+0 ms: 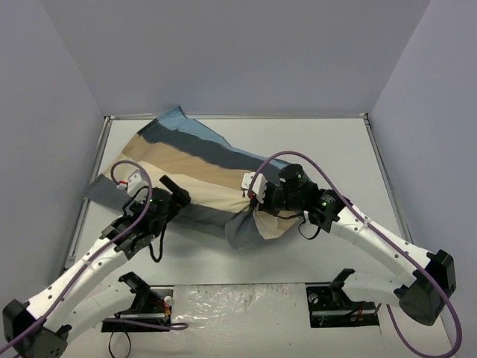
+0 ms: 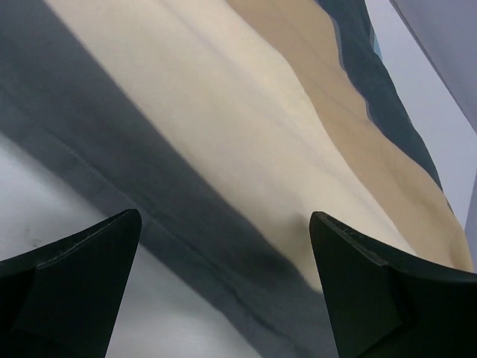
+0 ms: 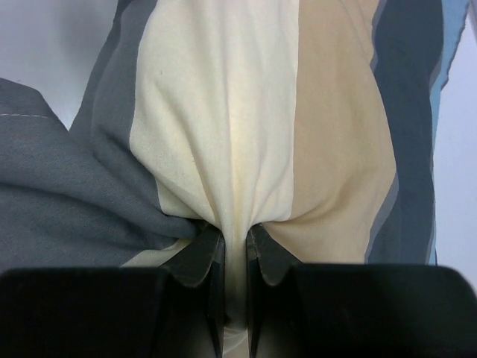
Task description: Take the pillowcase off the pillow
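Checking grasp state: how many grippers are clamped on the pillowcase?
1. Right gripper pinches a beige fold of the pillowcase, right end; left gripper hangs open over its grey edge.

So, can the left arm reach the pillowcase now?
Probably yes. The left gripper hangs open right over the pillowcase, at its grey edge, and nothing lies between them. The right gripper pinches another part, well aside.

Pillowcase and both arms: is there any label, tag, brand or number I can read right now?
No readable text in any view.
The pillowcase shows only plain stripes, with no tag or print.
The left wrist's white block and the right wrist's white block are too small to show any marking.
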You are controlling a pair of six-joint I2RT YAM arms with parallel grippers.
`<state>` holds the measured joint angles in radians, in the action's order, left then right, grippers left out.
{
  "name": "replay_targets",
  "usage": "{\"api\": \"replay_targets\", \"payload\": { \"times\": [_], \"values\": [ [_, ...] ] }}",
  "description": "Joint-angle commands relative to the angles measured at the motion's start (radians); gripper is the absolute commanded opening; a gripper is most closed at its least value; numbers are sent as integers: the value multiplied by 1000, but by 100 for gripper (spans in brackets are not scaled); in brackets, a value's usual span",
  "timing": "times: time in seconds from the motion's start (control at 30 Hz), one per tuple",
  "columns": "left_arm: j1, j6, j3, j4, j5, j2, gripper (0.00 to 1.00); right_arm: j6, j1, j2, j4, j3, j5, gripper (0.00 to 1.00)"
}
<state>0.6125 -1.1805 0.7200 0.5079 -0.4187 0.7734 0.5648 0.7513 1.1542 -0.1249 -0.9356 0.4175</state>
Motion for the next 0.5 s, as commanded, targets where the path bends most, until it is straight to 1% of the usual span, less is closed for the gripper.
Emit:
{"api": "replay_targets", "payload": {
  "times": [0.0, 0.07, 0.13, 0.17, 0.2, 0.27, 0.3, 0.33, 0.37, 0.4, 0.43, 0.47],
  "values": [
    [0, 36, 33, -196, -35, 107, 96, -17, -7, -68, 28, -25, 109, 0],
    [-8, 42, 45, -221, -38, 162, 96, -31, -18, -82, 28, -25, 118, 0],
    [-11, 18, 55, -220, -20, 230, 100, -42, -26, -102, 28, -28, 130, 0],
    [-11, 9, 53, -210, -14, 245, 93, -46, -32, -108, 25, -34, 135, 0],
    [-13, -2, 52, -203, -11, 263, 91, -46, -33, -120, 22, -37, 139, 0],
    [-23, -33, 39, -184, -28, 265, 79, -46, -35, -131, 13, -46, 152, 0],
    [-31, -39, 35, -183, -40, 254, 70, -46, -36, -134, 10, -49, 158, 0],
    [-45, -50, 27, -189, -37, 248, 44, -46, -35, -136, 2, -54, 167, 0],
    [-60, -51, 25, -195, -28, 241, 29, -46, -36, -137, -4, -58, 176, 0],
    [-98, -45, 30, -203, 4, 224, 15, -42, -35, -137, -12, -77, 184, 0],
    [-117, -36, 36, -209, 26, 218, 2, -40, -36, -137, -28, -87, 196, 0],
    [-134, -25, 70, -209, 44, 201, 2, -42, -36, -137, -39, -103, 202, 0]
  ]
}}
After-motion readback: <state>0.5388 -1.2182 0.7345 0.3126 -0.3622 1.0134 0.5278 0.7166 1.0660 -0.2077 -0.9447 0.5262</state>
